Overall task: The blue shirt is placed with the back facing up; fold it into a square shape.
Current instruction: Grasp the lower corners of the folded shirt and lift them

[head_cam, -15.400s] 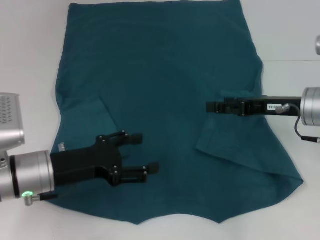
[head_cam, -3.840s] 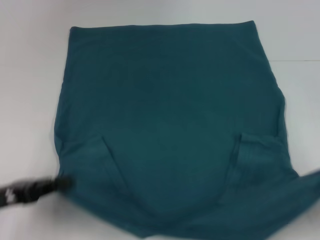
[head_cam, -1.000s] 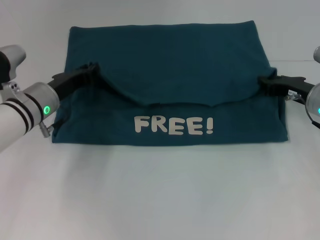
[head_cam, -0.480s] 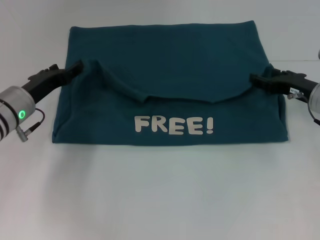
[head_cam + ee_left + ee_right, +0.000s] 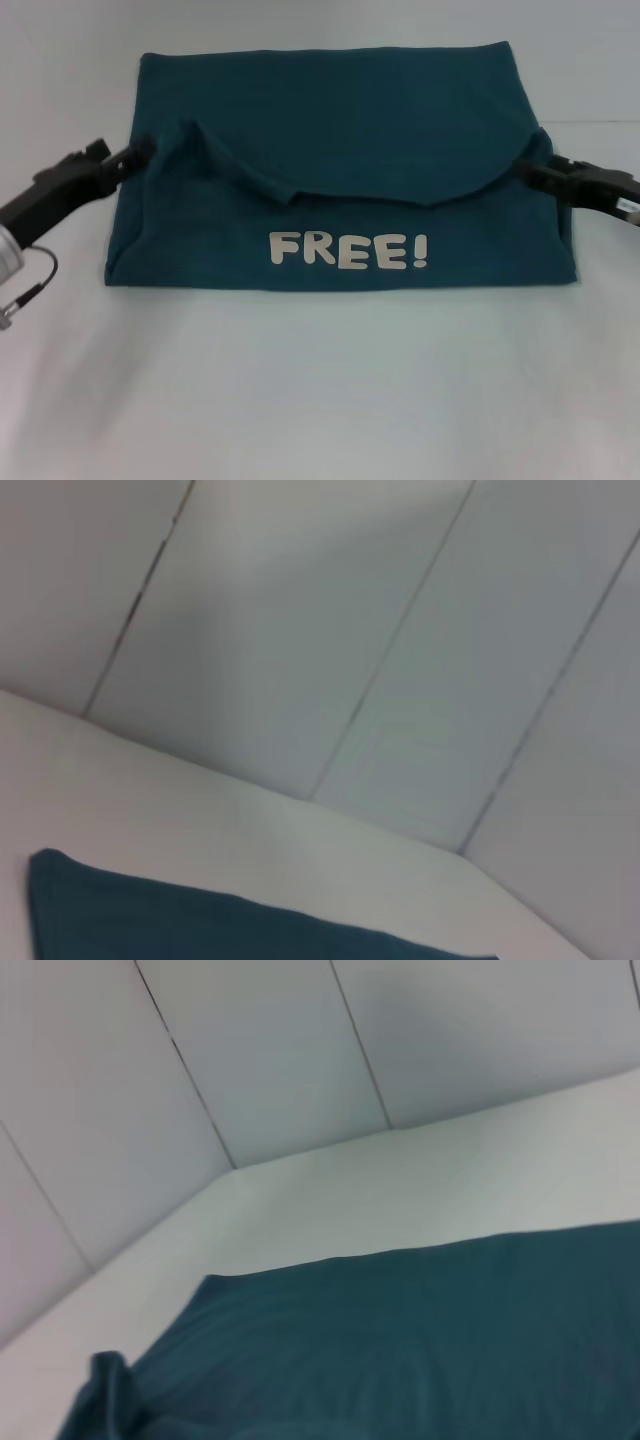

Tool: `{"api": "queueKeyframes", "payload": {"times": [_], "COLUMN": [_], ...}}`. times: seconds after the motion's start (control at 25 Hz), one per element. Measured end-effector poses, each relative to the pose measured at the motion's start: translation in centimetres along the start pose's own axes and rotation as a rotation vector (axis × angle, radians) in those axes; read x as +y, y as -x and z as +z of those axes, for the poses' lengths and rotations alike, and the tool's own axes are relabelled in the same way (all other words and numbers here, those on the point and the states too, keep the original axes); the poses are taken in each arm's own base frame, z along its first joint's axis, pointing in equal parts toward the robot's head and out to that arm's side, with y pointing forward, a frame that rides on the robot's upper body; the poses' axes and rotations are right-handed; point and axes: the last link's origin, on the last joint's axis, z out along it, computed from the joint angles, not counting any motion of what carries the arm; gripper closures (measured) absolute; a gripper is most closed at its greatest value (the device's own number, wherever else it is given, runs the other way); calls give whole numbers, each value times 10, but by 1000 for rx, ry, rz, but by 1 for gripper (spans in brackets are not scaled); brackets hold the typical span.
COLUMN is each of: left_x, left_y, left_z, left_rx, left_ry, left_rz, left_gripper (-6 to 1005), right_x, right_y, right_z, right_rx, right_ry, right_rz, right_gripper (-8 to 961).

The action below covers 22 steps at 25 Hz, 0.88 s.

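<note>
The blue shirt (image 5: 340, 110) lies on the white table, its near part folded back over itself so the white letters "FREE!" (image 5: 350, 250) face up. The folded flap's curved edge runs across the middle and has a small raised bump near the left end. My left gripper (image 5: 140, 152) sits at the shirt's left edge, open, with nothing held. At the right edge my right gripper (image 5: 522, 168) just overlaps the cloth, open too. The wrist views show only a strip of the shirt (image 5: 200, 925) (image 5: 400, 1340).
White table (image 5: 320, 400) stretches bare in front of the shirt and beside both arms. Pale panelled walls (image 5: 400, 630) (image 5: 300, 1060) rise behind the table's far edge.
Both grippers carried the near part over onto the shirt, let go of the flap's corners, and have drawn outward to the sides. The flap now still has raised folds near its ends.
</note>
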Motion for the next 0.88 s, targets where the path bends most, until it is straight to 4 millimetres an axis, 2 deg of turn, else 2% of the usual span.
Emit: {"api": "queueKeyframes", "payload": {"times": [0.24,0.44,0.68,0.88], "left_x": [-3,-9,-19,-21], "left_y": [12,20,32,43], "left_z": [-19,-33,-47,-45], "left_rx": [-63,-126,-192,-259], "left_ry": [-1,-18,-66,-81], "left_rz": [29,107,232,313], "left_gripper": [138,138,137,137], "right_x": [-1,1,3,4], "right_y": [1,3,0,-5], "right_z": [-27,-39,-42,-41], "right_rx": [50,122,139,135], "right_ry": [93,157,173,166], "right_rz": [121,190,221,235], "right_gripper": [217,219,220,221]}}
